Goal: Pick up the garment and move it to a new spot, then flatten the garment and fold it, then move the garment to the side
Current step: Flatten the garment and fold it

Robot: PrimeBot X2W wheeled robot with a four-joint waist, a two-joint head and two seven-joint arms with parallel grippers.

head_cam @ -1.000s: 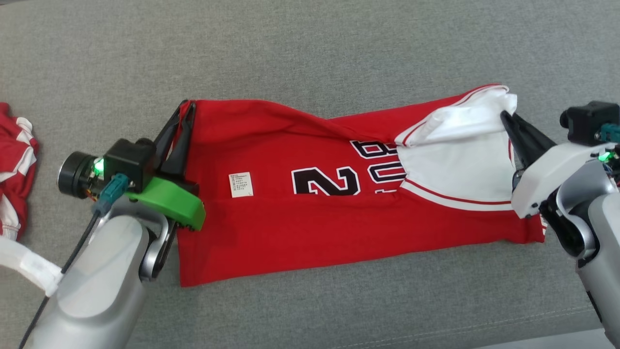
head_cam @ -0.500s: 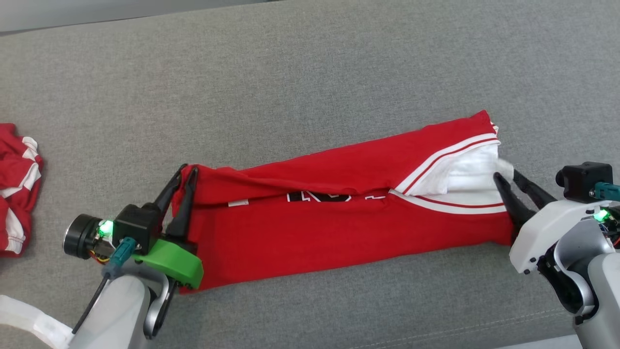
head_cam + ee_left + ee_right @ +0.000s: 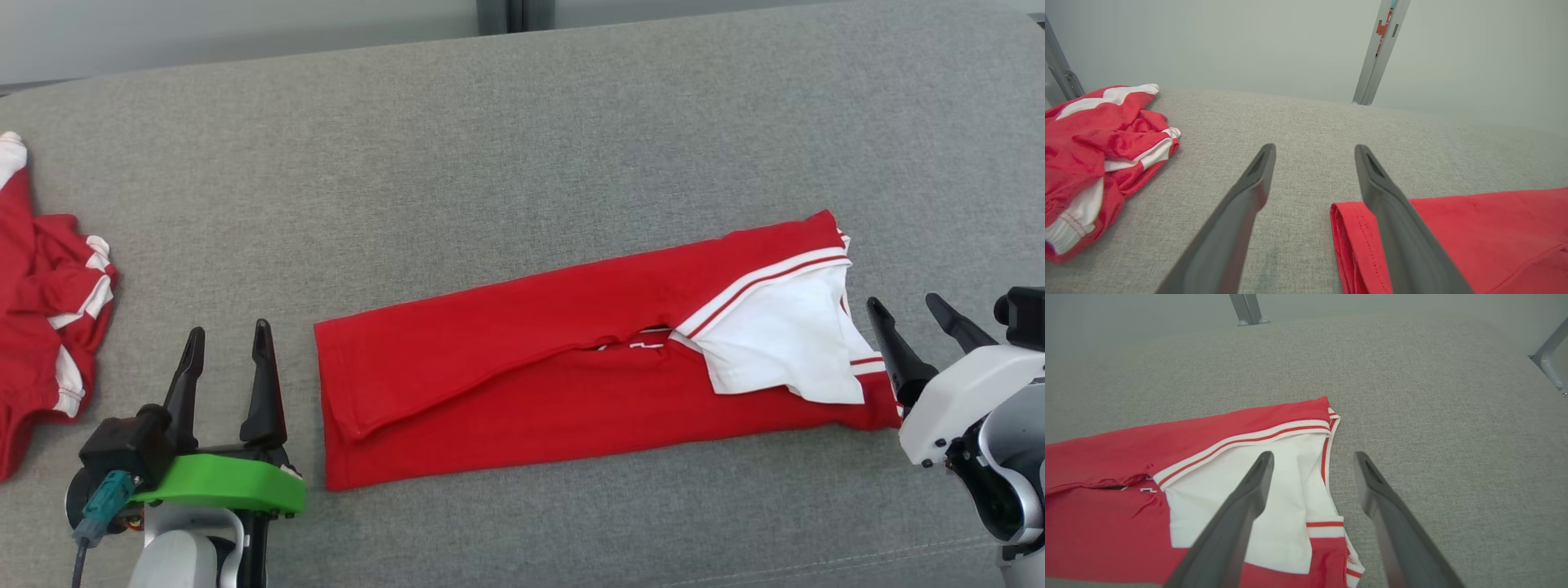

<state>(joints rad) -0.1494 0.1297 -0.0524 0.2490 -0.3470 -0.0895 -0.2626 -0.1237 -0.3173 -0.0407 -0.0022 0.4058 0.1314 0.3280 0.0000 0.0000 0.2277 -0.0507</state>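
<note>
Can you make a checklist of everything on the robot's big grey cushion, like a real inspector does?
Surface: grey fabric cushion, flat, no stains seen.
Job's things: red jersey lies folded into a long strip, with a white panel showing at its right end.
Clutter: crumpled red-and-white garment at the far left, apart from the jersey.
Grippers: left gripper open by the jersey's left end, holding nothing; right gripper open by its right end, holding nothing.
Cables: dark cable with teal plug at the left wrist, off the jersey.
Surroundings: pale wall and a metal post behind the cushion.
</note>
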